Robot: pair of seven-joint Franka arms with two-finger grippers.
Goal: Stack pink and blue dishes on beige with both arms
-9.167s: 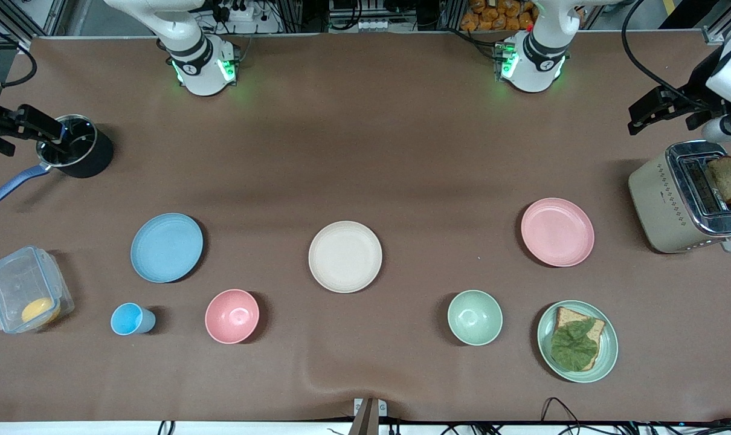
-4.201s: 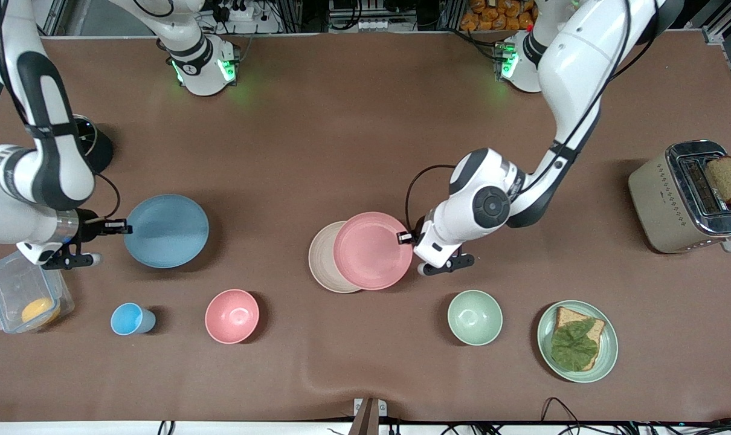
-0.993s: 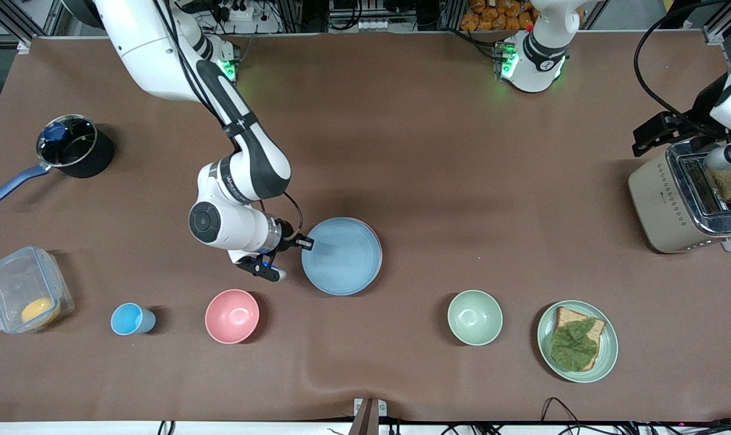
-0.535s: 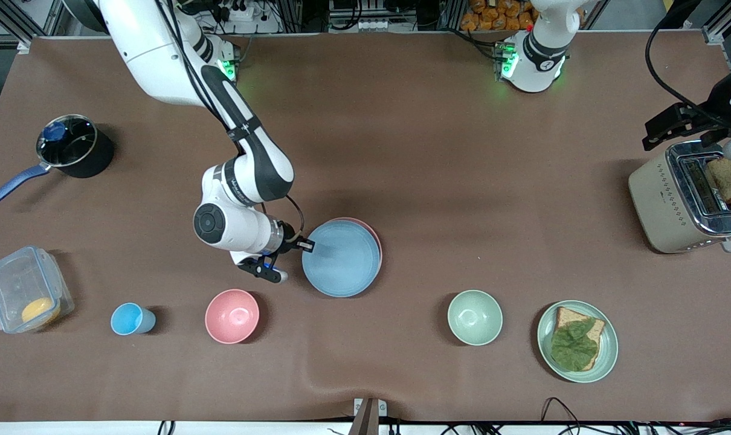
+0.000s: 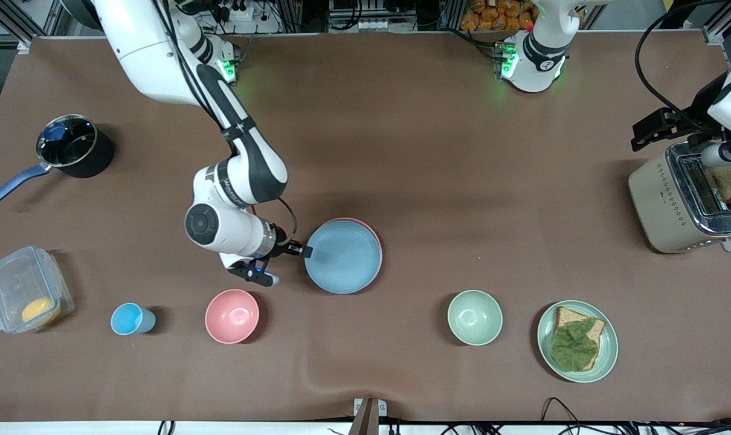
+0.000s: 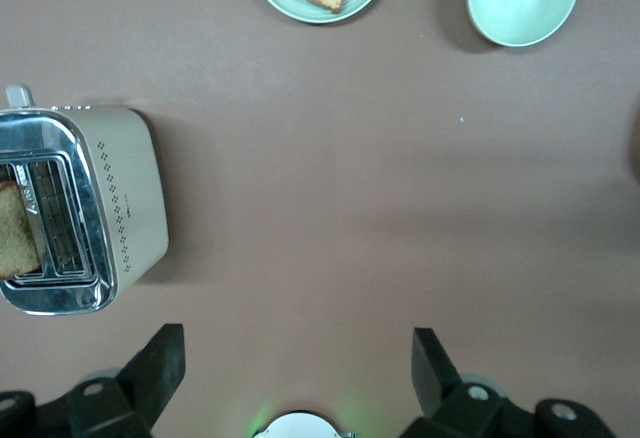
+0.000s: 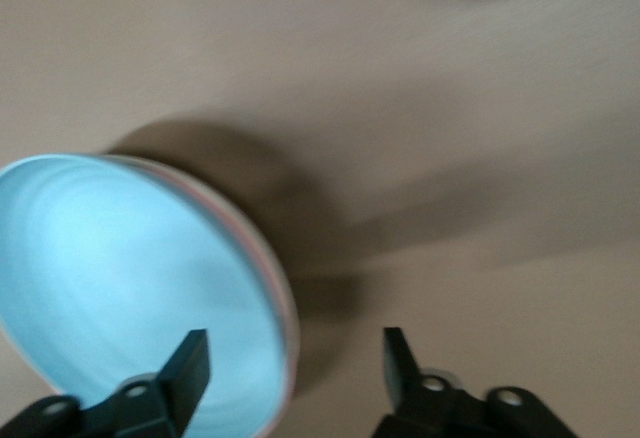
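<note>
1. right claw (image 5: 299, 249) sits at the rim of the blue dish (image 5: 343, 256) on the right arm's side, fingers spread wide in the right wrist view, gripping nothing.
2. left claw (image 5: 655, 125) hangs over the toaster (image 5: 673, 199) end of the table (image 5: 402, 139), fingers wide apart, empty, waiting.
3. blue dish lies on top of the pink dish (image 5: 374, 234), only a thin pink edge showing; beige plate is hidden underneath, cannot see it.
4. stack looks done, retreat is what's left.
5. risk: the right claw is very close to the rim, so a sideways pull-out could catch the blue dish and slide it off-centre; lifting clear first avoids that.
6. versus half a second ago: right claw has backed slightly off the rim, and the blue dish sits more squarely on the pink.
</note>
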